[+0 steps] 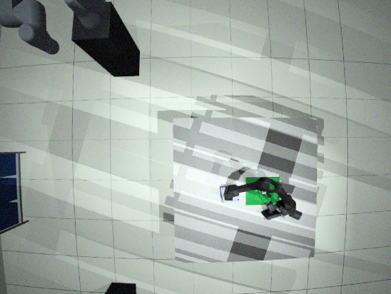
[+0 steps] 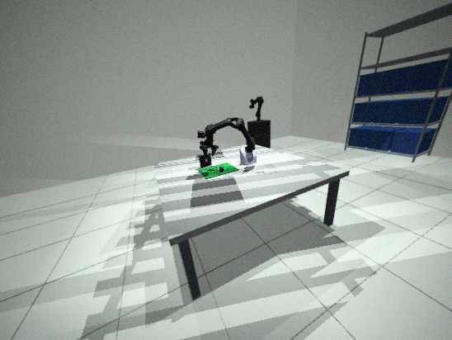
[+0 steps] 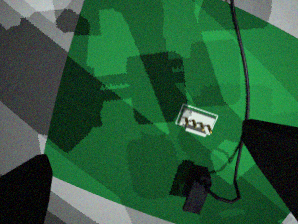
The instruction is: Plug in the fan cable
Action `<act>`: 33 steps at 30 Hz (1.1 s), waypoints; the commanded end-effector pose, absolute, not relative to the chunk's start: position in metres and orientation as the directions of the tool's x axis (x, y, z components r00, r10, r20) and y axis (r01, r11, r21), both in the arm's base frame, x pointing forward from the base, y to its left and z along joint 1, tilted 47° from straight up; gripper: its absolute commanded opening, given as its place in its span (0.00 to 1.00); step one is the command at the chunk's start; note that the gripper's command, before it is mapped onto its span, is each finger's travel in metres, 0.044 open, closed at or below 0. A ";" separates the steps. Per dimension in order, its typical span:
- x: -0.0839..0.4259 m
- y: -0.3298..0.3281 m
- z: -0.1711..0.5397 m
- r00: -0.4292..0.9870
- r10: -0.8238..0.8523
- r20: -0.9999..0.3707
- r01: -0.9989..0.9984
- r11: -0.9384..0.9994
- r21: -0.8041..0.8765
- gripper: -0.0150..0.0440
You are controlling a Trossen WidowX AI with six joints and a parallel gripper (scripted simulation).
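Note:
The green board (image 1: 251,200) (image 2: 230,167) (image 3: 115,150) lies on the table. Its white four-pin header (image 3: 198,120) is uncovered, with its pins showing, near the middle of the wrist view. The black plug (image 3: 195,198) is apart from the header, below it in that view. Its black cable (image 3: 246,85) runs up past the header's right side. The black fan (image 1: 270,215) (image 2: 204,160) stands beside the board. My gripper (image 1: 272,204) (image 2: 209,151) (image 3: 148,147) is wide open and empty, above the board's edge near the fan. Its fingertips are on either side of header and plug in the wrist view, touching neither.
The arm's white base (image 1: 224,194) (image 2: 243,157) stands beside the board on the table (image 1: 203,232) (image 2: 284,181). The arm arches over the board. A shelf with blue bins (image 2: 396,109) and another arm on a black pedestal (image 2: 260,131) stand away from the table.

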State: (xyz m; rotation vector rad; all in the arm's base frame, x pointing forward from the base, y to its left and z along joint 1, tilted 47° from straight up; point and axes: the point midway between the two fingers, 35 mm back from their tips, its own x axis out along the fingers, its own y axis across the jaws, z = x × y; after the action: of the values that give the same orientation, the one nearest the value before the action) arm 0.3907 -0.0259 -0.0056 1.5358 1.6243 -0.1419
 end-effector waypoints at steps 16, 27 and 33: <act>0.322 0.057 0.005 -0.109 0.862 -0.495 0.981 0.172 0.084 1.00; 0.320 0.073 -0.010 -0.109 0.863 -0.493 0.981 0.172 0.085 1.00; 0.320 0.080 -0.017 -0.109 0.863 -0.493 0.981 0.172 0.085 1.00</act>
State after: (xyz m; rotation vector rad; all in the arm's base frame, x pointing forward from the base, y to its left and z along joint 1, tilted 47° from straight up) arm 0.3210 0.0762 -0.0127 1.7338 2.0159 -0.3623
